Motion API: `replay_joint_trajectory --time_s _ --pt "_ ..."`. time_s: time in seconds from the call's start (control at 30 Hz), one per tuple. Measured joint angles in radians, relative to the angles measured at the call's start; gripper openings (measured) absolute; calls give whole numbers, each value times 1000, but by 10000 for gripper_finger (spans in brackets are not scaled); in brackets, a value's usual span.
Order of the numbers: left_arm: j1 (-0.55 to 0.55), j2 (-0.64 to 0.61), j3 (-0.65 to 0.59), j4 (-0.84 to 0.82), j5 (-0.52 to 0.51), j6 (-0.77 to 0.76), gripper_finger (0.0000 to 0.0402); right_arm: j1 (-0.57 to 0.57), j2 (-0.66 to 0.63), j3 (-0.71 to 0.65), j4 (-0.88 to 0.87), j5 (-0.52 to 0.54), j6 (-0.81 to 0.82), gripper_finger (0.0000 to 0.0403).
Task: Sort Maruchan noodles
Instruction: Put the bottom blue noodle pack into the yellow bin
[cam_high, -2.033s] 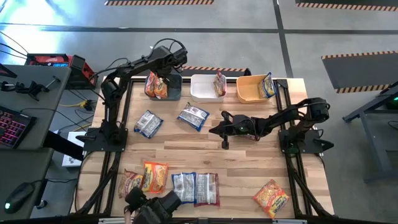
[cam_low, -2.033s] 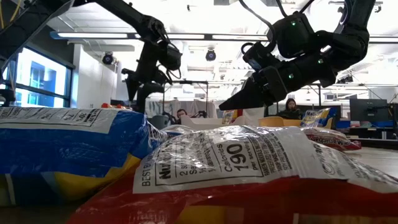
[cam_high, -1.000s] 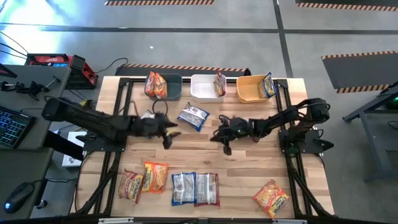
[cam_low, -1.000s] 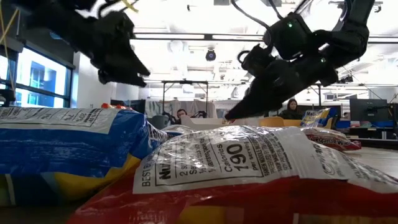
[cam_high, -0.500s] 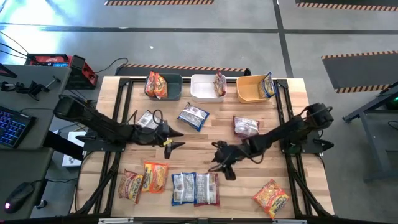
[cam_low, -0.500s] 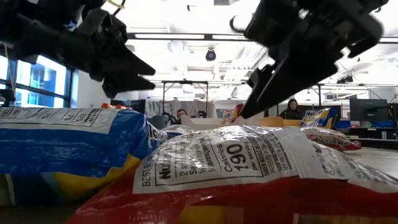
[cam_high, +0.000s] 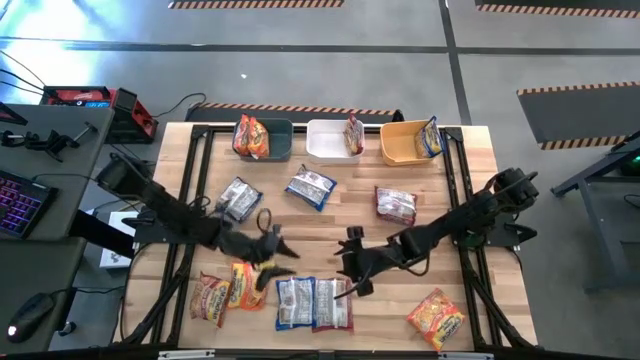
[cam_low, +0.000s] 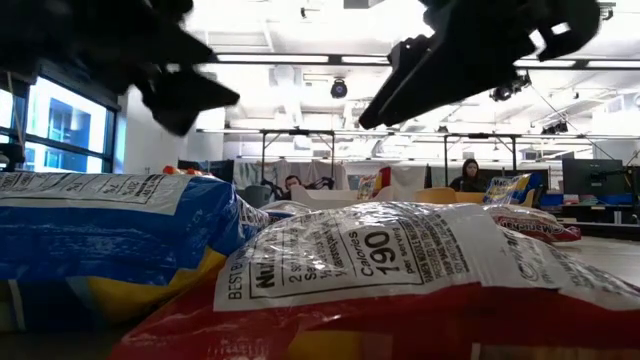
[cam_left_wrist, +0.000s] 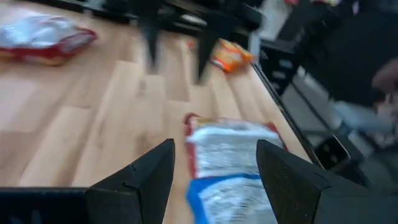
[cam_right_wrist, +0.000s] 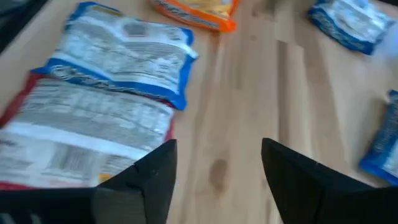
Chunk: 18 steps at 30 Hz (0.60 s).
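**Both arms over the front row of Maruchan noodles, fingers spread and empty.**

The right gripper (cam_high: 345, 285) hovers just beside the white-maroon packet (cam_high: 333, 304), which lies near the table (cam_high: 440, 215) front edge touching the blue packet (cam_high: 295, 302), long axes running front to back. Its fingers (cam_right_wrist: 155, 180) stand wide, holding nothing; the pair lies just ahead of them to one side. The left gripper (cam_high: 268, 262), fingers (cam_left_wrist: 146, 180) also wide and empty, hangs over the orange packet (cam_high: 247, 285). Judged nearer the maroon packet: the right arm.
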<state>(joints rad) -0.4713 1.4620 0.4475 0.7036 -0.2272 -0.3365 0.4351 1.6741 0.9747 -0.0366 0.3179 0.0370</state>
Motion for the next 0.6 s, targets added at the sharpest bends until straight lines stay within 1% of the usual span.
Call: replay_joint_trajectory --time_s 0.13,0.2,0.27,0.3,0.37,0.43,0.5,0.6 --pt "-94 37 142 -194 -72 74 200 24 0 -25 26 57 -24 154" --pt "-115 62 208 -269 -57 59 188 33 0 -76 70 98 -53 118" --pt "-119 97 265 -312 10 9 173 27 0 -143 189 99 -72 77" --pt "-119 116 293 -341 27 -20 164 19 0 -179 277 81 -81 56" --pt "-133 149 349 -435 14 -51 141 -1 0 -249 463 1 -94 18" --pt "-163 176 417 -582 -37 -54 112 -13 0 -311 622 -40 -103 8" --pt "-198 203 497 -755 -81 -78 81 -16 0 -353 726 -29 -107 19" --pt "-248 250 608 -960 -125 -167 48 -16 0 -386 770 7 -109 26"
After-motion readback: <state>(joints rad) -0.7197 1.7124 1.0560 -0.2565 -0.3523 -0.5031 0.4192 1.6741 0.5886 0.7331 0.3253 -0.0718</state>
